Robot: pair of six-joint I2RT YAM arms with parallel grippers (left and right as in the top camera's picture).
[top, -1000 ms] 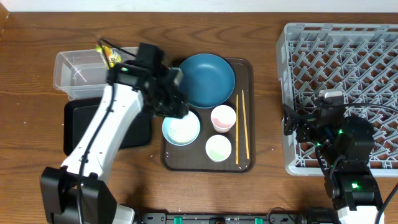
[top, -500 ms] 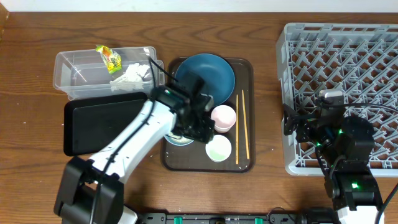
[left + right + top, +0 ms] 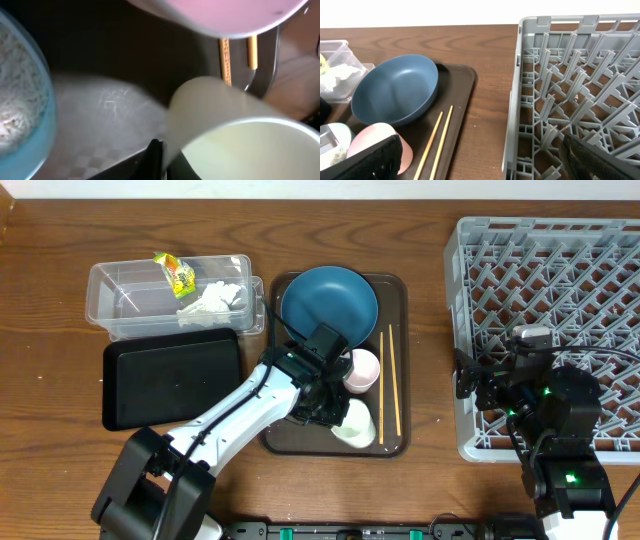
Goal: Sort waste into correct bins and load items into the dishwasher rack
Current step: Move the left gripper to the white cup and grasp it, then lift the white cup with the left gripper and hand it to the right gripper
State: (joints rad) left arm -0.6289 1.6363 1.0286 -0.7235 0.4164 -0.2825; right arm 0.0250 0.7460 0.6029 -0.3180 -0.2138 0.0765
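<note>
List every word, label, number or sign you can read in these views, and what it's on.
Nothing is legible in any view.
Snack wrapper, lying in the clear tub: any print is too small to read.
Nothing else shows lettering or signs.

The left arm [image 3: 225, 420] has smooth white shells between black joints, rising from a bulky black base [image 3: 150, 495]. The right arm [image 3: 560, 420] is mostly black (a small white tab [image 3: 530, 334] sits on top) and shows 2 green lights [image 3: 545, 392]. Its fingers [image 3: 367, 160] are dark and finely textured.
</note>
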